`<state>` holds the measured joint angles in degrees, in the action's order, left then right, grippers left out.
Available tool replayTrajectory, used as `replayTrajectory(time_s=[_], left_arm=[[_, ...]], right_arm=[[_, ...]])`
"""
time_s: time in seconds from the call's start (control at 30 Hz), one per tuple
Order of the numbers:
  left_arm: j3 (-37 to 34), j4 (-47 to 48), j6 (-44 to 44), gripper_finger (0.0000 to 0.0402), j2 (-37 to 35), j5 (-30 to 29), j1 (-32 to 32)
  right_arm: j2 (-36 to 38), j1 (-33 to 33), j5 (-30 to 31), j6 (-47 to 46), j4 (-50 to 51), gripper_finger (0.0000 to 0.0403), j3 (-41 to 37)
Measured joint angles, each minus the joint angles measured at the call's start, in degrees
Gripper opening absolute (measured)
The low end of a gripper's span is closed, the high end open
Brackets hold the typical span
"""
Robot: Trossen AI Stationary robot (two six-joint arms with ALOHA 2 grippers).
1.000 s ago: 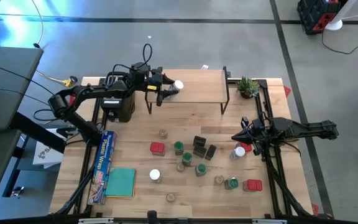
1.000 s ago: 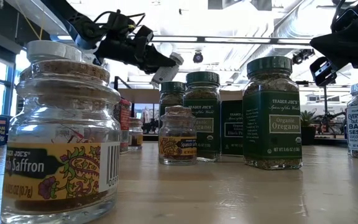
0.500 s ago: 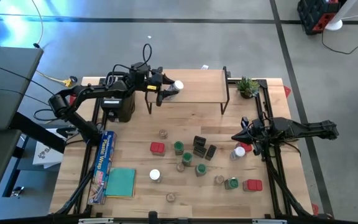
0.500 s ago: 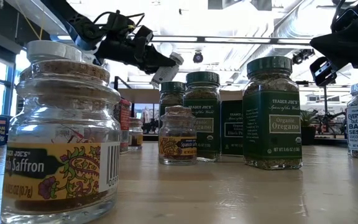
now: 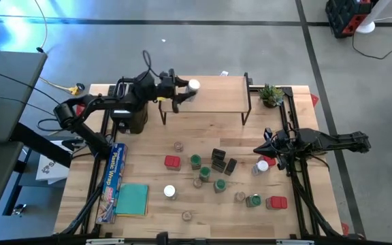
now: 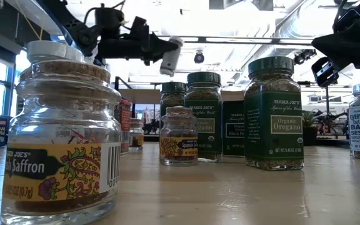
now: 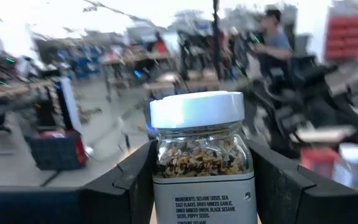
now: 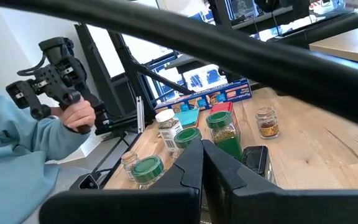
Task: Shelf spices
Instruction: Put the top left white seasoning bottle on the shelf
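Left pincer up over the far left end of the shelf, clamped on a white-lidded jar of seed mix; the jar rides clear of the wooden top, lid tipped slightly to the right in the low view, both dark fingers pressed against its glass sides. Black toaster sits just left of the shelf, under the left arm. Small potted plant off the shelf's right end. Right pincer waits raised at the right side of the worktop, fingers together, holding nothing, a white-lidded jar and a red tin just beside it. Most spices stand loose on the near half of the worktop: a red tin, green-lidded jars, black boxes, a lone white-lidded jar, small brown-topped jars, another red tin near right. Long blue foil box and teal cloth lie along the near left. From table height a saffron jar fills the foreground and an oregano jar stands mid-worktop. A person in a light blue sleeve grips a handheld controller beyond the worktop edge.
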<state>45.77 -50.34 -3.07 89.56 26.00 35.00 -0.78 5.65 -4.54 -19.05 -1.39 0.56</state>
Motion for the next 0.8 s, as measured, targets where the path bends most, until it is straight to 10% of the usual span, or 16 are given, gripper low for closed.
replayTrajectory(time_s=[0.23, 0.5, 0.8], left_arm=[[-2.1, -3.4, -4.1, 0.0197, 0.0, -15.4, -7.6], [-1.9, -3.4, -11.3, 0.02, 0.1, -46.6, -17.5], [-1.8, -3.2, -1.6, 0.0202, 4.0, -52.8, -16.5]], right_arm=[[0.0, 0.0, 0.0, 0.0, 0.0, 0.0, 0.0], [0.0, 0.0, 0.0, 0.0, 0.0, 0.0, 0.0], [0.0, 0.0, 0.0, 0.0, 0.0, 0.0, 0.0]])
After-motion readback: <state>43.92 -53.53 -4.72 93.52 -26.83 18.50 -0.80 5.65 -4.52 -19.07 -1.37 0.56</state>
